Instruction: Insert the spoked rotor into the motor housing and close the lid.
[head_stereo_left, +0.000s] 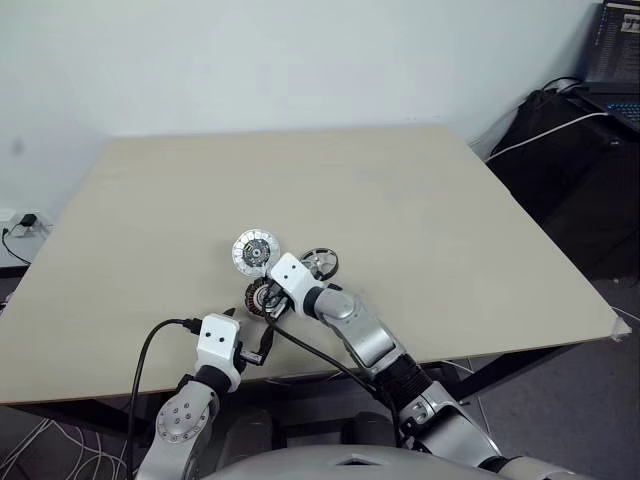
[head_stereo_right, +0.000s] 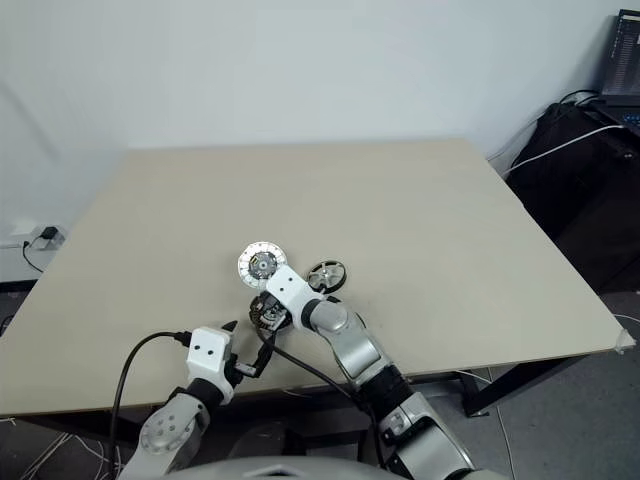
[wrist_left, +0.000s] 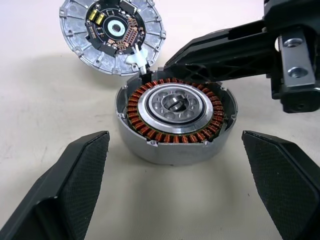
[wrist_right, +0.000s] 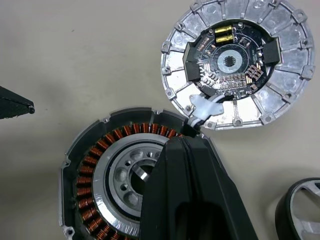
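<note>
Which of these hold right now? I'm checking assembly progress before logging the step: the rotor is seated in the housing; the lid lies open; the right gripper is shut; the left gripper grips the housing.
1. The spoked rotor is seated in the motor housing. False: it lies on the table beside the housing.
2. The lid lies open, circuitry up. True.
3. The right gripper is shut above the housing. True.
4. The left gripper grips the housing. False: its fingers stand open, short of it.

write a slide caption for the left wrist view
Open left hand faces the motor housing, lid flipped open behind it, shut right hand over its rim.
</note>
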